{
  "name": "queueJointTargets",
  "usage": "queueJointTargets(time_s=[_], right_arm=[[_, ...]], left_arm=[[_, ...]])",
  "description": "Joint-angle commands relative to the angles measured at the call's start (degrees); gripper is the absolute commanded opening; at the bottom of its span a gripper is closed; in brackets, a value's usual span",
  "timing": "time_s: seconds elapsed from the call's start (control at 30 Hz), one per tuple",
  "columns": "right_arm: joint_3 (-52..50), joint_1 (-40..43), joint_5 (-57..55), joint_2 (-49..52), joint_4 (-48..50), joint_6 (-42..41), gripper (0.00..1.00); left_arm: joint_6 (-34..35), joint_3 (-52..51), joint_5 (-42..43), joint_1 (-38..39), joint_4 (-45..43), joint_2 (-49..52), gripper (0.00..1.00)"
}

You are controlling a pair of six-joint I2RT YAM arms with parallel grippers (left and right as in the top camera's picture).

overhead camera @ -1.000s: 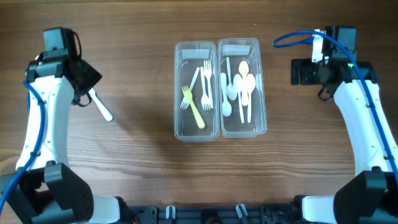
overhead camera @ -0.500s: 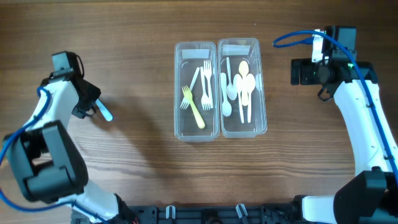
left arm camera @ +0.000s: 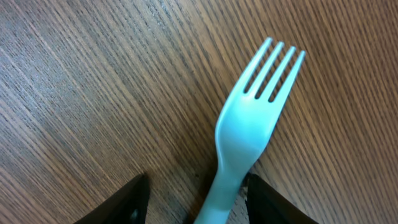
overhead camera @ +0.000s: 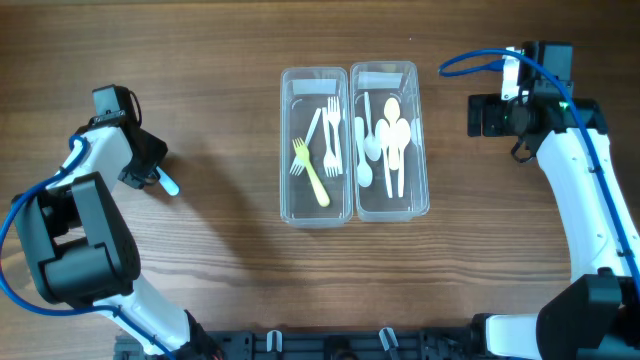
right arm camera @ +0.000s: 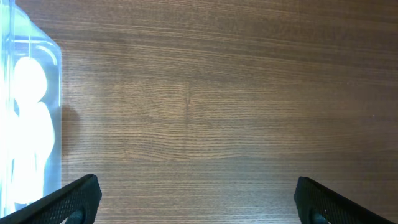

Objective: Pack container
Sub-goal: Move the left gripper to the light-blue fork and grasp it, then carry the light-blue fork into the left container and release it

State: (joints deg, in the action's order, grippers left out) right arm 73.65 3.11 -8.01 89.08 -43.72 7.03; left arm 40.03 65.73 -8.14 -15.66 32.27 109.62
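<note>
A light blue plastic fork (left arm camera: 249,118) lies on the wooden table, tines pointing away from the left wrist camera. My left gripper (left arm camera: 198,202) is down at the table with its jaws on either side of the fork's handle. A gap shows on the left of the handle, so the gripper is open. From overhead, the left gripper (overhead camera: 150,172) covers most of the fork (overhead camera: 172,185). Two clear containers sit side by side: the left one (overhead camera: 285,150) holds forks, one of them yellow, and the right one (overhead camera: 425,140) holds white spoons. My right gripper (overhead camera: 485,115) hangs open and empty.
The right wrist view shows bare wood between the open fingers of the right gripper (right arm camera: 199,199), with the spoon container's corner (right arm camera: 37,124) at the left edge. A blue cable (overhead camera: 470,62) arcs over the right arm.
The left arm has swung in and lowered onto the blue fork, covering most of it from overhead. Its jaws have narrowed around the handle. The right arm has not moved.
</note>
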Motion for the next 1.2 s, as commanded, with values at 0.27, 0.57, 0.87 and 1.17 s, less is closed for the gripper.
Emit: queueJointTargets(time_s=[0.27,0.57,0.87,1.17], right_arm=[[1.0,0.1,-1.0,-0.8,0.0,0.5,1.0],[1.0,0.1,-1.0,-0.8,0.0,0.5,1.0],[1.0,0.1,-1.0,-0.8,0.0,0.5,1.0],[1.0,0.1,-1.0,-0.8,0.0,0.5,1.0]], left_arm=[[0.5,-0.6,7.9,0.2,-2.4,3.2,0.04],[-0.8,-0.5,8.9,-0.3,-2.7,-0.5,0.04],[-6.6,-0.5,19.0,-0.3,-3.2,-16.0,0.04],[-17.7,-0.5,43.2,5.3,-6.5,-30.2,0.04]])
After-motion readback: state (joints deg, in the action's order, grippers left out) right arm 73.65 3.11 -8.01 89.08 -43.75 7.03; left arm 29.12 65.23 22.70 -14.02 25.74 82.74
